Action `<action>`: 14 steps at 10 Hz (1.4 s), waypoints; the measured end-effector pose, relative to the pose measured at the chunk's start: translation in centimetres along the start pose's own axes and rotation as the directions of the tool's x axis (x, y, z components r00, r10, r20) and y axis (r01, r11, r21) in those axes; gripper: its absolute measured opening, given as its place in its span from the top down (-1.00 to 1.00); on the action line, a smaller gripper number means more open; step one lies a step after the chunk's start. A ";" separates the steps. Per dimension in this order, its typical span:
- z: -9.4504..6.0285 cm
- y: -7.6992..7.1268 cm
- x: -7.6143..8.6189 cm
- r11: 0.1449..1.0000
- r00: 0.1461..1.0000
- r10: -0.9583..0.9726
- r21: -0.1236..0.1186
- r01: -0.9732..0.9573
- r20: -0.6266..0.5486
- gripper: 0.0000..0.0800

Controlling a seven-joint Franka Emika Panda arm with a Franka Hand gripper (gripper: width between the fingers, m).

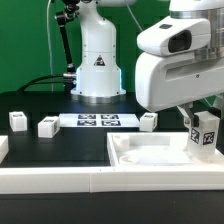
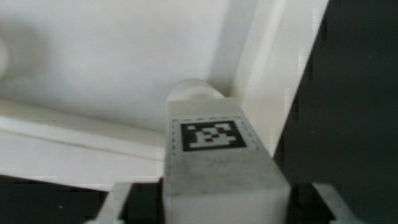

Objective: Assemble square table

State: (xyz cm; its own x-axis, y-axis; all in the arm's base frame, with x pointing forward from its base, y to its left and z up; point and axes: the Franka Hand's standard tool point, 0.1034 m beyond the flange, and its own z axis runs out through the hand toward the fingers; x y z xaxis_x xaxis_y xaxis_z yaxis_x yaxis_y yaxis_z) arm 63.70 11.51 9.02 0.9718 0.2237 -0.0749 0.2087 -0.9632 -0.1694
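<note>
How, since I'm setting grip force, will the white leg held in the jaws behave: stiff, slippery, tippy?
The leg looks like moulded plastic, so probably stiff and light. Its smooth faces may slip under a weak grip. Being short and blocky, it likely won't roll.

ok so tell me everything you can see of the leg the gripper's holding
The leg is a short white block, plastic by its look, with black-and-white square tags on at least two faces. It stands roughly upright at the exterior view's right, clamped in the gripper, its free end over a corner of the square table slab. Whether it touches the slab cannot be told.
</note>
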 end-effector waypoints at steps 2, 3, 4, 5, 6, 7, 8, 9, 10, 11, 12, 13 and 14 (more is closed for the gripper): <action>0.0 0.1 0.0 0.984 0.984 0.179 0.008 -0.179 -0.025 0.27; 0.1 0.1 -0.1 0.970 0.969 0.243 0.013 -0.242 -0.043 0.27; 0.1 0.1 -0.2 0.936 0.934 0.352 0.024 -0.352 -0.059 0.27; 0.1 0.1 -0.3 0.903 0.901 0.429 0.031 -0.428 -0.071 0.27; 0.1 0.1 -0.3 0.876 0.872 0.483 0.036 -0.482 -0.076 0.27; 0.1 0.2 -0.2 0.820 0.816 0.572 0.044 -0.571 -0.078 0.27; 0.1 0.2 -0.3 0.765 0.761 0.644 0.050 -0.642 -0.079 0.27; 0.1 0.2 -0.2 0.721 0.717 0.693 0.054 -0.691 -0.078 0.27; 0.1 0.2 -0.2 0.664 0.660 0.747 0.062 -0.745 -0.074 0.27; 0.1 0.2 -0.2 0.580 0.576 0.815 0.070 -0.812 -0.067 0.27; 0.1 0.1 -0.2 0.522 0.518 0.853 0.071 -0.850 -0.066 0.27; 0.1 0.1 -0.2 0.505 0.501 0.863 0.071 -0.860 -0.067 0.27; 0.1 0.2 -0.2 0.438 0.434 0.899 0.076 -0.896 -0.061 0.27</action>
State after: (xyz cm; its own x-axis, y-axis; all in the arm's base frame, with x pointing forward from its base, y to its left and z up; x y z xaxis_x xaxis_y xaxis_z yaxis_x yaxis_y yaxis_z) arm 63.52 11.34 8.88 0.6159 -0.7779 -0.1246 -0.7878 -0.6105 -0.0819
